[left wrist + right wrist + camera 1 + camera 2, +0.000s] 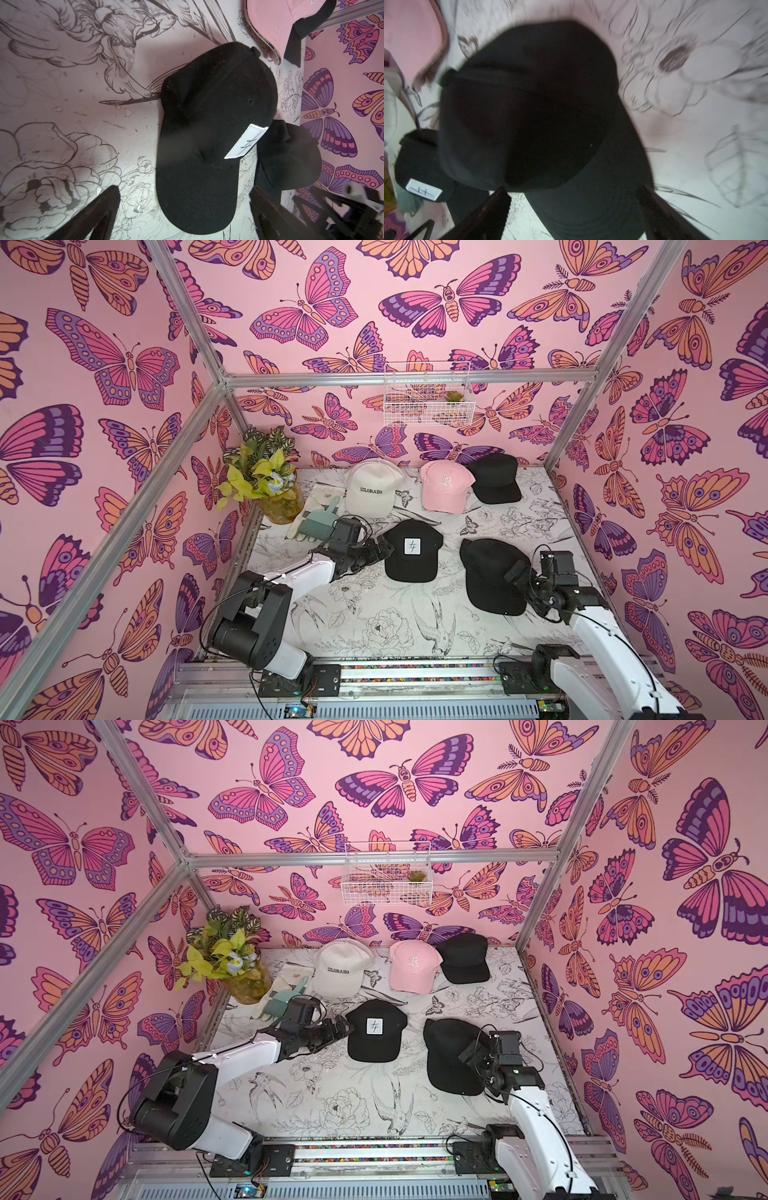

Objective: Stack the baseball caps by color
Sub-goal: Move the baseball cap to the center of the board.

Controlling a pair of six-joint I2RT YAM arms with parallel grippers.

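Five baseball caps lie on the flower-printed table. At the back, in both top views, are a cream cap (372, 489) lettered COLORADO, a pink cap (444, 485) and a black cap (496, 479). Nearer the middle sits a black cap with a white square patch (411, 549) (207, 124). My left gripper (384, 549) (185, 190) is open at its left side, its fingers either side of the brim. A plain black cap (490, 576) (529, 104) lies at the near right. My right gripper (515, 572) (573, 190) is open over its right edge, the brim between the fingers.
A potted plant (266, 477) stands in the back left corner, with a teal brush (320, 522) on a white cloth (305, 506) beside it. A wire basket (428, 393) hangs on the back wall. Aluminium frame posts and pink butterfly walls close in the table.
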